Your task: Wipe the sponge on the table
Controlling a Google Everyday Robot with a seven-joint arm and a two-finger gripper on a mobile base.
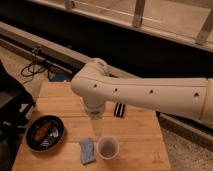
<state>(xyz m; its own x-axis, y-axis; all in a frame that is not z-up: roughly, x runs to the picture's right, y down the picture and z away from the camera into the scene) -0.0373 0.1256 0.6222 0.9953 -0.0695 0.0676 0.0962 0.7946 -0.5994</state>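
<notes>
The blue-grey sponge [87, 151] lies flat near the front edge of the light wooden table [142, 142], touching or nearly touching the left side of a white translucent cup [107, 147]. My white arm reaches in from the right and bends down over the table's middle. The gripper [96, 127] points down from the wrist, hanging just behind and above the sponge and cup, apart from both.
A round black pan [45, 133] with reddish food sits at the table's front left. A black ridged block [119, 109] lies behind the cup, partly under my arm. Cables lie on the floor at the back left, and a dark chair stands left of the table.
</notes>
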